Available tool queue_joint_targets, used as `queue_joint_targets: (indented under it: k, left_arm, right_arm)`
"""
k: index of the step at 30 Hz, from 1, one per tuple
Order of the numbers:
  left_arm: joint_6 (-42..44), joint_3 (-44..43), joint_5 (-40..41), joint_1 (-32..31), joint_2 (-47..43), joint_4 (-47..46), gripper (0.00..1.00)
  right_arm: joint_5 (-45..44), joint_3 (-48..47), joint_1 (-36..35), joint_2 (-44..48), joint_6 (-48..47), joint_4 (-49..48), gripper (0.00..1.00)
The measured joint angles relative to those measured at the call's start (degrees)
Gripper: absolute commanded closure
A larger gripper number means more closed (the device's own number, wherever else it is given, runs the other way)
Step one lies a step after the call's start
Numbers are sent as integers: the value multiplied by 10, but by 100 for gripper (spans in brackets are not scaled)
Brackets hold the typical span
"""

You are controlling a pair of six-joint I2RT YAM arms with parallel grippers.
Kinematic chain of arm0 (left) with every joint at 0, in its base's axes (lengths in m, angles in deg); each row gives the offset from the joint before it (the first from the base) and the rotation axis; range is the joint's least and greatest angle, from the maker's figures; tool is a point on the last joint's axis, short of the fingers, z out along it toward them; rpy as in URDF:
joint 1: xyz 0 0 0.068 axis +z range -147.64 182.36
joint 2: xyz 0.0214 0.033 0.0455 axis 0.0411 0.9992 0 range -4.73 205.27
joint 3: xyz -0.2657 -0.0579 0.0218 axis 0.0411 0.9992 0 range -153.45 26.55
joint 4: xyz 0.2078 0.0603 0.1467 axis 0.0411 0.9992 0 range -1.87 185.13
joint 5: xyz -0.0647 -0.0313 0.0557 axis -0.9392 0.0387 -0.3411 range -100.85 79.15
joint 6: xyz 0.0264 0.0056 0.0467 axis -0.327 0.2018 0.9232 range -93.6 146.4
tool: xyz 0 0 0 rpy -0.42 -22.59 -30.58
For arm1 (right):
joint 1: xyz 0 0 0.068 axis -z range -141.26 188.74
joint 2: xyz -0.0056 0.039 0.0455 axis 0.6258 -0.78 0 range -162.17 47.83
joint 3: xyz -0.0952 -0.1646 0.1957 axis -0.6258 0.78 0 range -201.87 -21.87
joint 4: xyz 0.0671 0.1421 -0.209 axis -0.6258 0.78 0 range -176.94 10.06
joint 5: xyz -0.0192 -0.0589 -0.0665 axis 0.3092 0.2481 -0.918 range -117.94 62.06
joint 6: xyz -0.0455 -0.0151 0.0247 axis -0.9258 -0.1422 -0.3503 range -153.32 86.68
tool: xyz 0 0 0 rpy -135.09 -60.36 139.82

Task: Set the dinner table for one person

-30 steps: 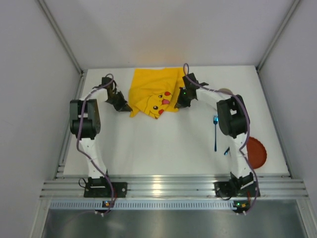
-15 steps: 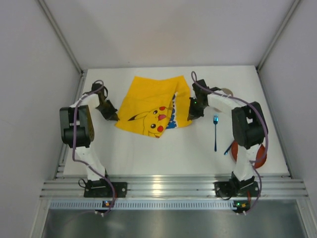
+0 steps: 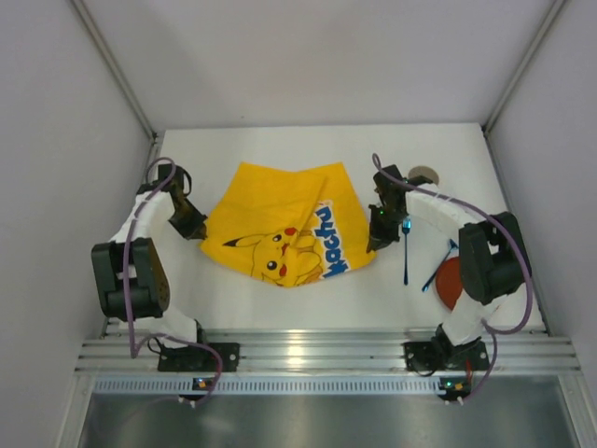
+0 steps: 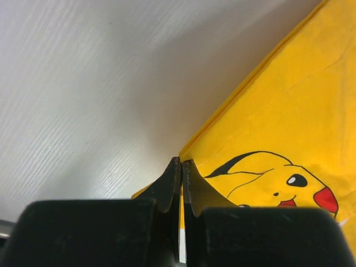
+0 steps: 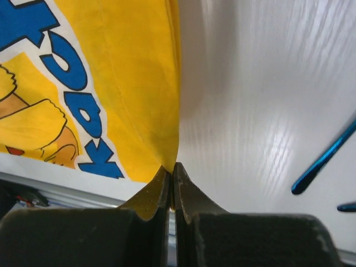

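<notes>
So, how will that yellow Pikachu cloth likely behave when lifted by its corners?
Probably floppy: the yellow cloth shows creases and a folded-over layer. Likely light, since the left gripper and right gripper each pinch just a corner. Thin fabric could slip from the jaws if dragged across the dinner table.

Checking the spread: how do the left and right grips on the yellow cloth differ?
The left gripper pinches the yellow cloth by Pikachu's ear; the right gripper pinches it by the blue lettering. Blue utensils lie near the right gripper, none near the left gripper. Both jaws are shut on cloth edges.
</notes>
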Motion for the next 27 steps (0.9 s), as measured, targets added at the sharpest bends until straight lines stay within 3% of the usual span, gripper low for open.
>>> queue_joint_targets:
  k: [1,2,3,4,5,6,7,11,15,17,23,27]
  left_arm:
    - [-5,5,8,0,-16,7,100]
    - [-8,10,11,0,-29,14,87]
    - [-8,14,13,0,-42,21,69]
    - [-9,19,14,0,-54,26,29]
    - [-9,23,14,0,-65,35,2]
    - [-10,25,14,0,-73,40,2]
    - [-13,26,14,0,-79,47,2]
    - [0,21,20,0,-87,54,2]
    - [25,-35,15,0,-51,46,19]
    - [37,-88,-2,0,-4,36,21]
    - [64,-284,-77,0,207,-9,29]
    - [76,-356,-147,0,319,-26,33]
  right_arm:
    - [1,5,0,9,0,7,100]
    - [2,8,0,16,-1,17,100]
    - [4,10,0,25,-3,27,100]
    - [10,12,0,33,-6,36,69]
    - [15,13,-1,42,-9,49,51]
    - [18,13,-1,50,-14,61,38]
    - [21,13,-3,61,-23,73,1]
    - [3,-3,-5,97,-46,132,0]
    - [-18,-92,-5,93,-60,154,0]
    - [-17,-153,-5,69,-67,149,0]
    - [4,-425,4,-140,-95,128,4]
    - [21,-580,27,-316,-99,122,7]
